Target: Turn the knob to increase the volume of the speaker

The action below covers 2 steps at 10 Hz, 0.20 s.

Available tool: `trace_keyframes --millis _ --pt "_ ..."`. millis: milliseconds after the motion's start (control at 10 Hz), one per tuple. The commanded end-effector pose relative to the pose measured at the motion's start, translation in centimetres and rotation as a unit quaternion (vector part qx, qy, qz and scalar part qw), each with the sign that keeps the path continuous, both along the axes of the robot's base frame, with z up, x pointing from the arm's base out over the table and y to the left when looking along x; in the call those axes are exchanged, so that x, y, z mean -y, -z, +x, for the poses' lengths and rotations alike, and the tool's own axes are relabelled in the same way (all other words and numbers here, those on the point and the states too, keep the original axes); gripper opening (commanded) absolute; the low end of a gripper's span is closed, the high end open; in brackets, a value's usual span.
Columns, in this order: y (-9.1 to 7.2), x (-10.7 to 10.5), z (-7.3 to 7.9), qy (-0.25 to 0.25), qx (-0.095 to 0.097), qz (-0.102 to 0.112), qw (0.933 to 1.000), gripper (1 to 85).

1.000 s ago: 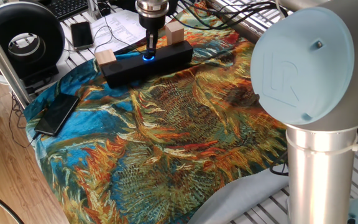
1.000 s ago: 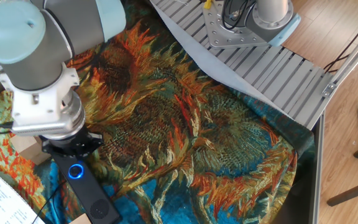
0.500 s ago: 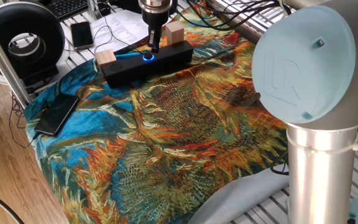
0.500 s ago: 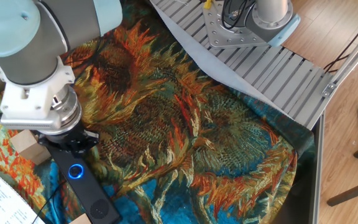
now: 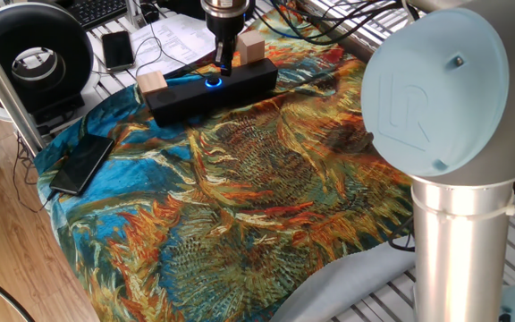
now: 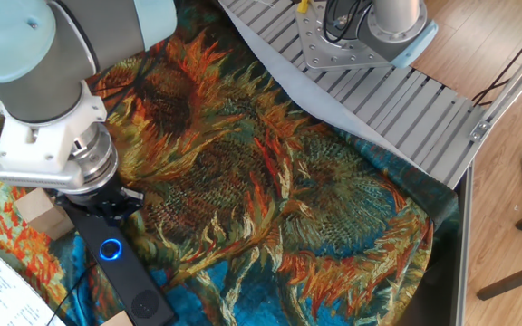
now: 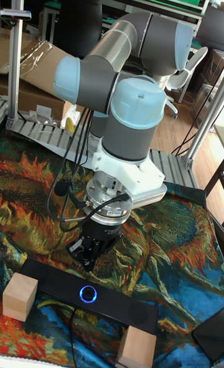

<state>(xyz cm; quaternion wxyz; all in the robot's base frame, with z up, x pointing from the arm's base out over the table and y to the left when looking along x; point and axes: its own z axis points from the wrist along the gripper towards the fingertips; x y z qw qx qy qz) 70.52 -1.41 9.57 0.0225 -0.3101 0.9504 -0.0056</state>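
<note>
Since the earlier frames the end effector (image 7: pixel 91 257) has risen slightly and drifted slightly toward the far edge of the speaker (image 7: pixel 93 296), and the blue ring is fully exposed. The speaker lies across the lower part of the tall fixed view and at upper left of one fixed view, resting on the sunflower-patterned cloth (image 5: pixel 266 170) that covers the surface. A wooden block (image 7: pixel 19 297) sits against each end, apparently to brace the bar against twisting. The fingers (image 5: pixel 223 59) grasp nothing; they are nearly closed. A phone (image 5: pixel 81 164) lies well apart at the cloth's left edge.
</note>
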Motion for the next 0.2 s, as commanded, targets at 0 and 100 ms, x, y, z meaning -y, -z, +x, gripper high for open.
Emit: trace_keyframes --millis 0,100 --pt "-0.25 -0.03 -0.38 0.003 -0.007 0.008 0.9999 2.3" --pt "-0.26 -0.09 -0.33 0.005 -0.007 0.01 0.9999 2.0"
